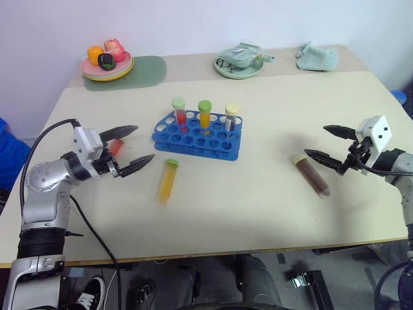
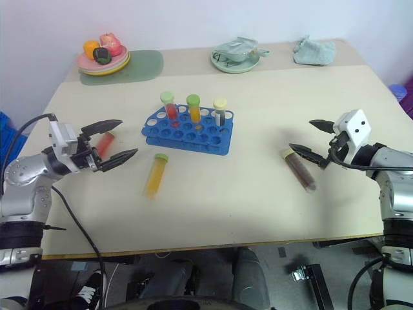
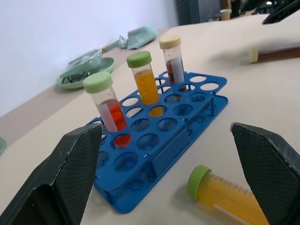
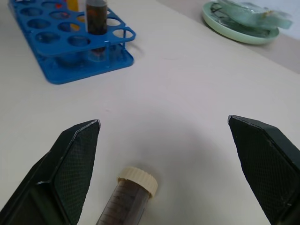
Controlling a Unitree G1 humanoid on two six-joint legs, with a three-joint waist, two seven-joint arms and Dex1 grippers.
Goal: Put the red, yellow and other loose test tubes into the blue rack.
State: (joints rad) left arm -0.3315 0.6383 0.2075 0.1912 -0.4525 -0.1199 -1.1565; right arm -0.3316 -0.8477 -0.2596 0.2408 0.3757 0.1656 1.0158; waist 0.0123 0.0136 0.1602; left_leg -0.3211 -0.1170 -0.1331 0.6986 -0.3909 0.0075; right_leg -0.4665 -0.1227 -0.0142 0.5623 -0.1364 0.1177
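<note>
Both grippers, left (image 1: 129,150) and right (image 1: 324,142), are wide open, empty. Rack (image 1: 198,135) sits mid-table w/ 3 tubes in. Loose: yellow tube (image 1: 168,181) just in front of rack, brown tube (image 1: 312,175) by right gripper, red tube (image 1: 115,147) behind left fingers. They're round, so a nudge before you close will prob roll them.

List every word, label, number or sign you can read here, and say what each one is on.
None can be read.
The yellow tube lying by the blue rack has faint graduation marks, too blurred to read.
The brown tube on the table has the same kind of marks, also unreadable.
The three tubes standing in the rack show no print.
</note>
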